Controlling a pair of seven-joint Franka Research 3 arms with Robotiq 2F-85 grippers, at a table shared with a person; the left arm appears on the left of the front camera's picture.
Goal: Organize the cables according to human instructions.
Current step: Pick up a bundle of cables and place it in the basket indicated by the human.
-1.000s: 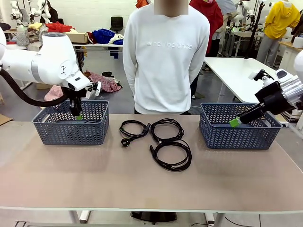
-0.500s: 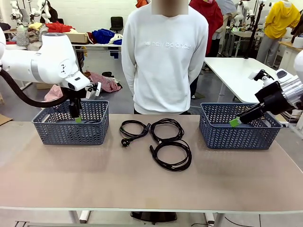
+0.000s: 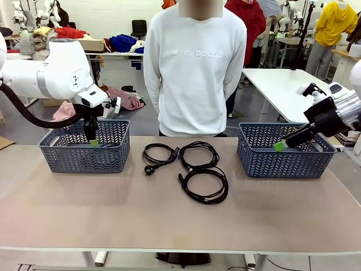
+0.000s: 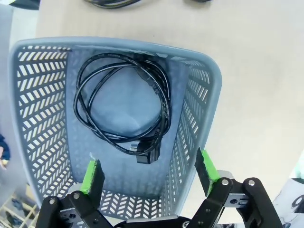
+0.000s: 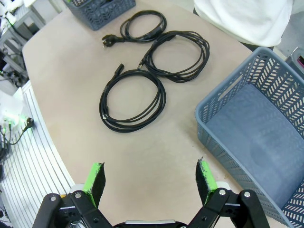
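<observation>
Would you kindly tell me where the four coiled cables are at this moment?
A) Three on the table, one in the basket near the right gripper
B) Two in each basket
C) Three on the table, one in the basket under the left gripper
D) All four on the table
C: one cable lies in the left basket beneath the open left gripper, and three cables lie on the table.

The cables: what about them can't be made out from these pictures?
- Front view: the wall of the left basket mostly hides the cable inside, which the left wrist view shows.
- Left wrist view: the top edge cuts off one table cable.
- Front view: the pins of the plug are too small to tell.
</observation>
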